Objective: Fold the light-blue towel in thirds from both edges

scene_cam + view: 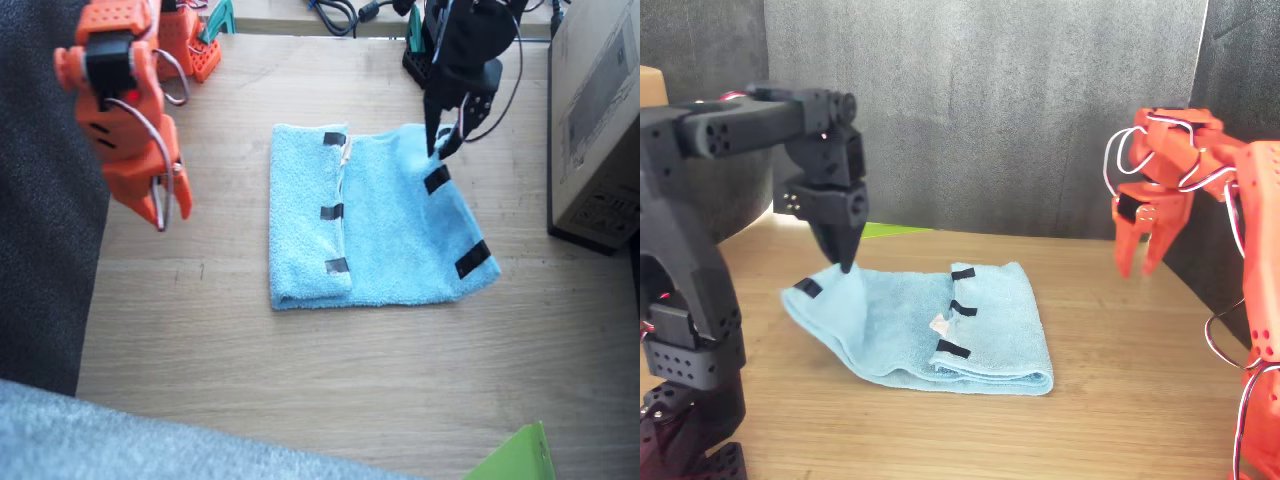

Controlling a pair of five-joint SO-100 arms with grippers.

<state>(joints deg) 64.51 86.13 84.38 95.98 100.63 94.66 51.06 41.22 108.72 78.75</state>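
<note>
Jaw gap of left gripper [440,135] hidden against the light-blue towel [390,235]. Cardboard box [598,120] and green sheet [515,458] cut off by frame edges. White tag [939,325] too small to read.

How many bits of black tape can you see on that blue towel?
5: three in a row on the folded flap, two on the other edge. A third there may be hidden under the black hand.

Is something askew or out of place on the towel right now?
Yes. The light-blue towel lies unevenly: one taped edge is folded neatly over the middle, while the other taped edge slants across the table, its corner pinched and lifted by the left gripper. The right gripper hangs apart from it.
</note>
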